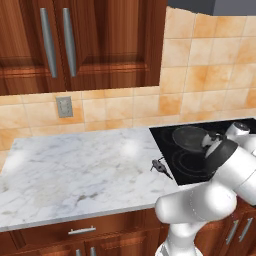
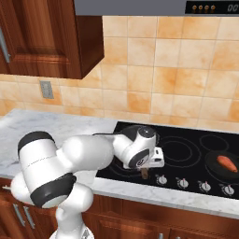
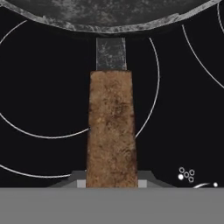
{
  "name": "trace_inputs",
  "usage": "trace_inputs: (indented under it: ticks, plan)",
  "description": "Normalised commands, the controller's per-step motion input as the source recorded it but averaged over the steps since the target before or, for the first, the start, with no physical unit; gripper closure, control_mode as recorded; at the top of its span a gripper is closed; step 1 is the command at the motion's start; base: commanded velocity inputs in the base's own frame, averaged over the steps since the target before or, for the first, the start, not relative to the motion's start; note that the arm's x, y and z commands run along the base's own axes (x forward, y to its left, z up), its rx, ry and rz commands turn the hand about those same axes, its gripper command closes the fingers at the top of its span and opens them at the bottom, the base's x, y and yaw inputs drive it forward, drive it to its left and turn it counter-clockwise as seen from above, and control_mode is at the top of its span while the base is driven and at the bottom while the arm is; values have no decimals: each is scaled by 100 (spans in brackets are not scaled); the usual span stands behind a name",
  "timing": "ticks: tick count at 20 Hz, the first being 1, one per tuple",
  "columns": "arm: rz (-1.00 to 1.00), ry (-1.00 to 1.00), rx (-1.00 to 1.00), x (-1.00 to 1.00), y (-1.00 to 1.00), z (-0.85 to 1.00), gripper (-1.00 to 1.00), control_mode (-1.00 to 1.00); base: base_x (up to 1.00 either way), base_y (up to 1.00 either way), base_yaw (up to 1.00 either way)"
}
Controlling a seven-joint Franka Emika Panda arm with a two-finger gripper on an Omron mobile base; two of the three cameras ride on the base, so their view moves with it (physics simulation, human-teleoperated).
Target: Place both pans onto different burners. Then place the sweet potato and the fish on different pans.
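I have the gripper [image 2: 145, 172] pinched onto the brown wooden handle [image 3: 112, 129] of one pan [image 1: 191, 136], the fingers pressed against its sides. In the hand view the handle runs straight away from the gripper to a short grey neck and then the pan's grey rim, with the ring outlines of the burners [image 3: 52, 105] on the black cooktop [image 2: 186, 144] showing on both sides of the handle. From the left base view this pan is held up above the glass just beyond my hand.

Well off to the gripper's right, near the cooktop's far end, I see the second pan [image 2: 223, 164] with the sweet potato [image 2: 227, 163] lying in it.

To the gripper's left, the fish [image 1: 159, 165] lies on the marble counter [image 1: 75, 170], just beside the cooktop's edge.
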Motion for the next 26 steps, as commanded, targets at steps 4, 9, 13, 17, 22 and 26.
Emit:
trace_inputs:
  ticks: [4, 9, 13, 17, 22, 26]
  plan:
    - [9, 2, 0, 0, -31, -16, 100, -100, 0, 0, 0]
    - [9, 8, 0, -3, -14, -10, 100, -100, 0, 0, 0]
    - [10, 12, 0, -17, -3, -4, 100, -100, 0, 0, 0]
    - [8, 9, -3, -6, 0, -26, 100, -100, 0, 0, 0]
    - [4, 1, -2, -9, -1, -26, 100, -100, 0, 0, 0]
    - [9, 0, 0, -59, 0, -4, 100, -100, 0, 0, 0]
